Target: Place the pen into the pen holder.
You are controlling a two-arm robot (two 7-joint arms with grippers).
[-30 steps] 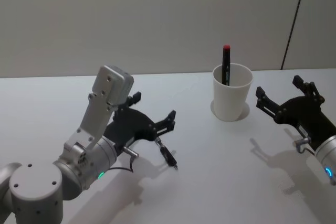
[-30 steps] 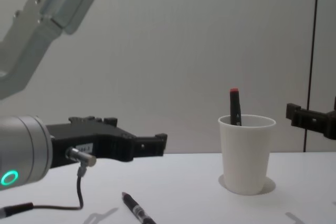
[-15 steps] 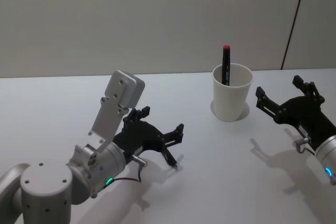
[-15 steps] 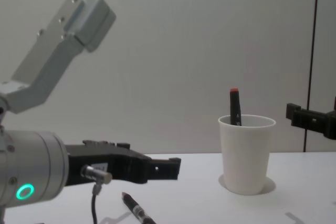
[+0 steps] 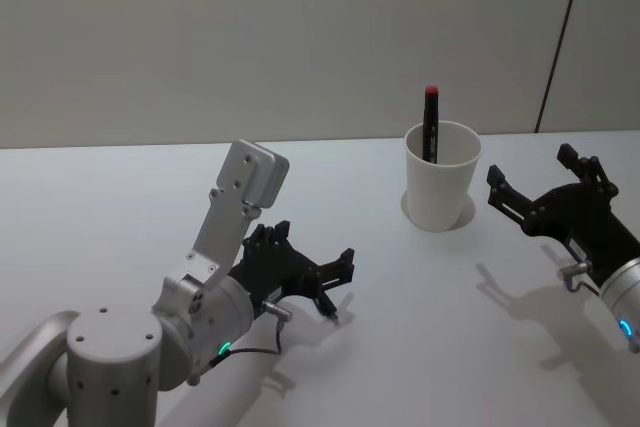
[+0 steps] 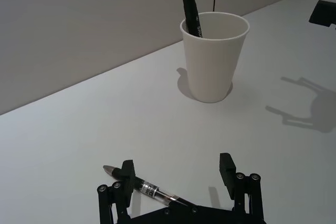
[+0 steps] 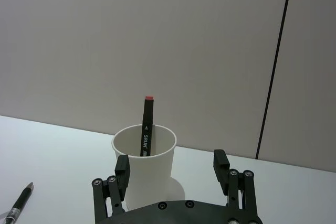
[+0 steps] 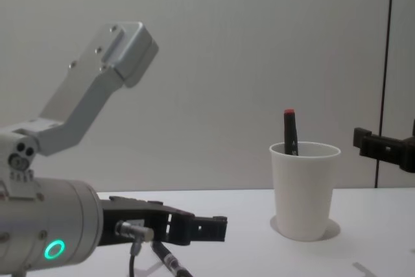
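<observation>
A black pen (image 6: 148, 190) lies flat on the white table. My left gripper (image 6: 176, 171) stands open just over it, and the pen runs close to one finger and under the gripper's body. In the head view the left gripper (image 5: 313, 247) covers most of the pen (image 5: 328, 308). The pen holder (image 5: 442, 187), a white paper cup, stands farther back to the right with a red-capped black marker (image 5: 430, 123) upright inside. My right gripper (image 5: 531, 167) hangs open to the right of the pen holder, holding nothing. From the right wrist, the pen holder (image 7: 144, 166) sits straight ahead.
A bare white table (image 5: 420, 347) stretches between the pen and the cup. A plain wall stands behind it. The left arm's grey elbow link (image 8: 97, 89) rises high on the left of the chest view.
My left arm has moved forward and to the right and come lower, bringing its open gripper over the pen. The right arm, pen and cup have not moved.
</observation>
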